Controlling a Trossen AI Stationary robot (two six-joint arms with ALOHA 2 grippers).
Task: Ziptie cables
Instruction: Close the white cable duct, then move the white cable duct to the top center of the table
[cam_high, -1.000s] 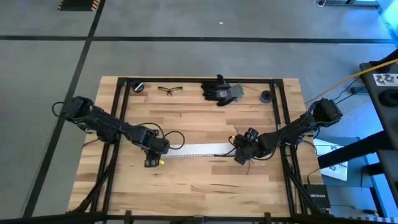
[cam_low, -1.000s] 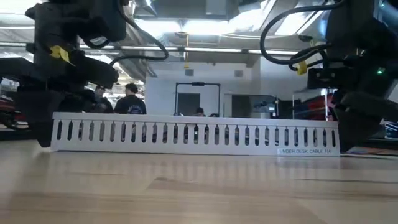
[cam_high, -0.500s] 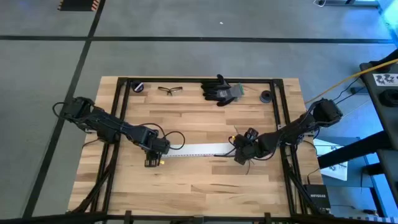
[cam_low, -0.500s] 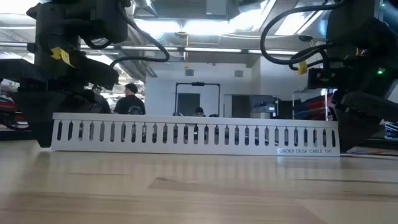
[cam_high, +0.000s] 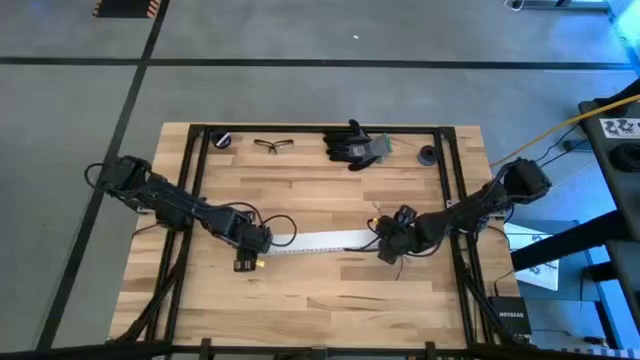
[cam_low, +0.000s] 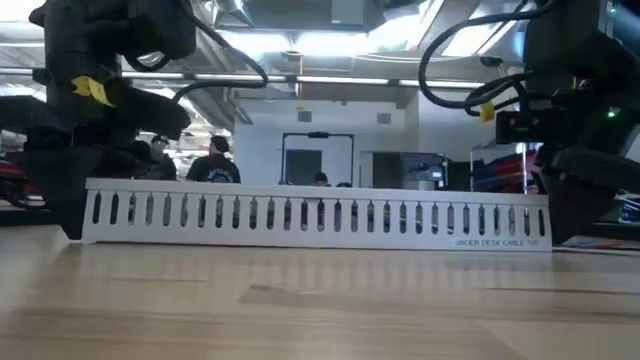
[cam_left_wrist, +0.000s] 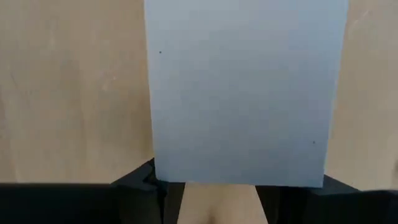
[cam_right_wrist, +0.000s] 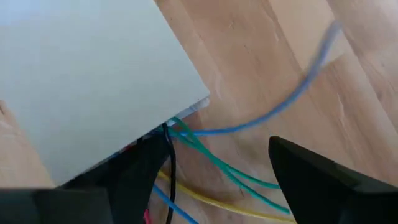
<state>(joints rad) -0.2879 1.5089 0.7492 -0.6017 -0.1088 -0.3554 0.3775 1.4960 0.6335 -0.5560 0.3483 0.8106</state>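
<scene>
White channel strip spans between both grippers. Left gripper: fingers spread wide, straddling the strip's end, apparently not clamping. Right gripper: fingers apart, gripping nothing; cables splay between them from under the strip.

The white channel spans between both arms; bare table in front seems passable.

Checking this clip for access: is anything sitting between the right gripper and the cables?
Yes. The white channel strip covers most of the cables; only their coloured ends splay out from under its end, right at the right gripper. The left gripper is at the strip's other end.
</scene>
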